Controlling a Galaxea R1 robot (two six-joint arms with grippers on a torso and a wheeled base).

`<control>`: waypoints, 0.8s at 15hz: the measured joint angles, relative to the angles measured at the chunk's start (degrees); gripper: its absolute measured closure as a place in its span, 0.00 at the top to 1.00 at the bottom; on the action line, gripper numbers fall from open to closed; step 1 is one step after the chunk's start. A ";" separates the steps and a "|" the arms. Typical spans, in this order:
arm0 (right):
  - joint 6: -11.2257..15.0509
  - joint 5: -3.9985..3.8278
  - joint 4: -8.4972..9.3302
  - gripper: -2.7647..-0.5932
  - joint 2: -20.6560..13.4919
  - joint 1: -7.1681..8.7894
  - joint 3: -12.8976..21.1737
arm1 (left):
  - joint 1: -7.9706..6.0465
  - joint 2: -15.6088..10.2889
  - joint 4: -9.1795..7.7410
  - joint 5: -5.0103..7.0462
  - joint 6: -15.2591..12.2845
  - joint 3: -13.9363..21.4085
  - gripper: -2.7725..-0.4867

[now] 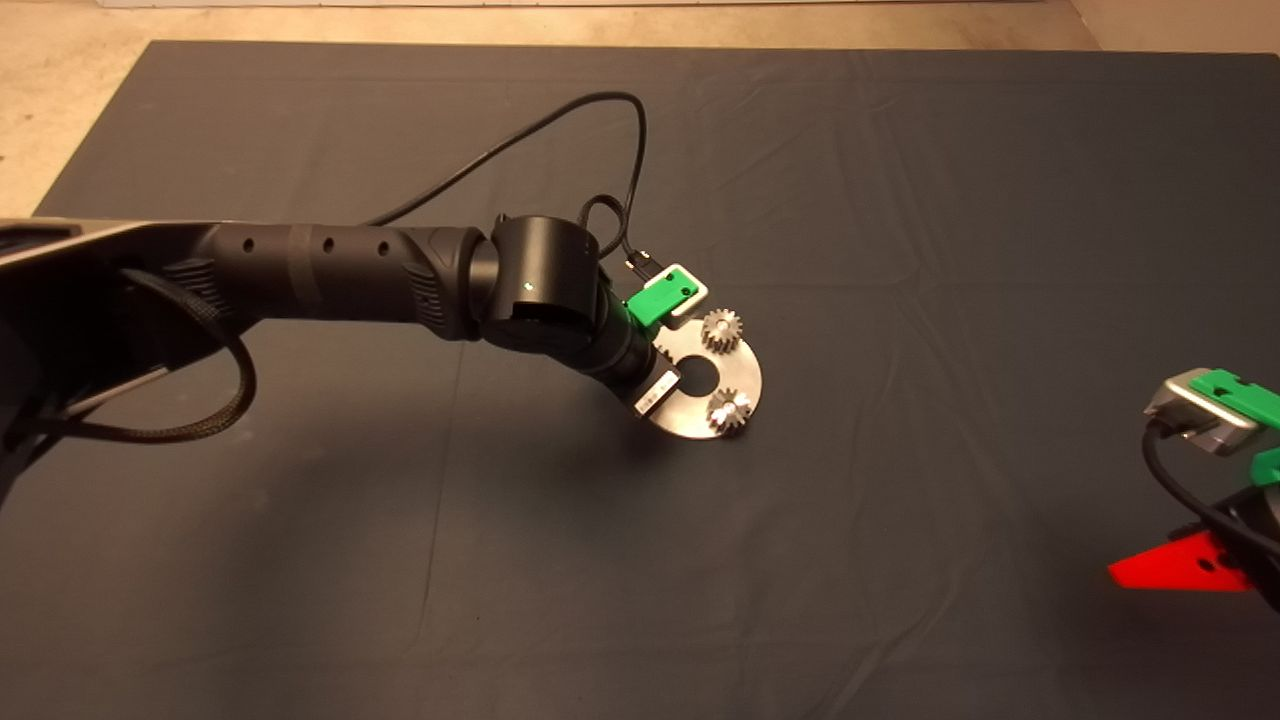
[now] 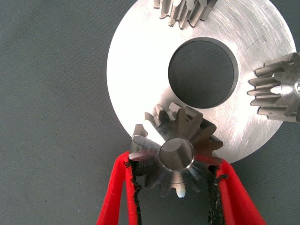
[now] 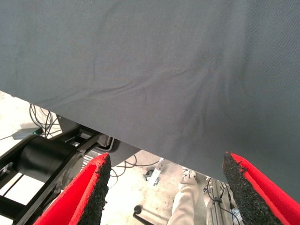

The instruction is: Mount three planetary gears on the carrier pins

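The silver carrier disc (image 1: pixel 748 372) lies mid-mat; in the left wrist view (image 2: pixel 136 70) it fills most of the picture. Two planetary gears (image 1: pixel 721 330) (image 1: pixel 729 410) sit on its pins; both also show in the left wrist view (image 2: pixel 185 11) (image 2: pixel 279 89). A third gear (image 2: pixel 180 124) is held above the disc's rim, no pin showing through its hole. My left gripper (image 2: pixel 174 165) is shut on this gear, pads touching both sides; in the head view the left gripper (image 1: pixel 660 385) hides it. My right gripper (image 3: pixel 166 161) is open, parked at the lower right (image 1: pixel 1180 575).
The dark mat (image 1: pixel 900 200) covers the table, with bare floor beyond its far edge. The left arm's cable (image 1: pixel 560 130) loops above the mat. The right wrist view shows the mat's edge, equipment and a person's leg (image 3: pixel 185 201) on the floor.
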 joint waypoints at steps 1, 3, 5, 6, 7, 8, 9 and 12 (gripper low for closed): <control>0.00 0.02 0.02 0.54 0.02 0.00 0.00 | -0.02 0.00 0.00 -0.23 0.03 -0.16 0.05; 0.00 0.00 0.02 0.54 0.02 0.02 0.00 | -0.07 0.00 -0.01 -0.71 0.94 -0.63 0.05; -0.01 0.00 0.00 0.54 0.02 0.00 0.00 | -0.16 0.02 -0.06 -0.93 1.77 -0.96 0.05; 0.00 0.02 0.00 0.54 0.02 0.00 0.00 | -0.24 0.02 -0.22 -1.17 2.17 -1.32 0.05; -0.02 0.02 0.00 0.54 0.02 0.00 0.00 | -0.33 0.02 -0.23 -1.37 3.01 -1.54 0.05; -0.02 0.00 0.00 0.54 -0.01 0.00 0.00 | -0.35 0.00 -0.23 -1.42 3.13 -1.64 0.05; 0.00 0.00 0.00 0.54 0.00 0.00 0.00 | -0.35 0.00 -0.22 -1.43 3.18 -1.67 0.05; -0.02 0.00 0.00 0.54 0.02 0.00 0.00 | -0.35 -0.01 -0.23 -1.50 3.20 -1.69 0.05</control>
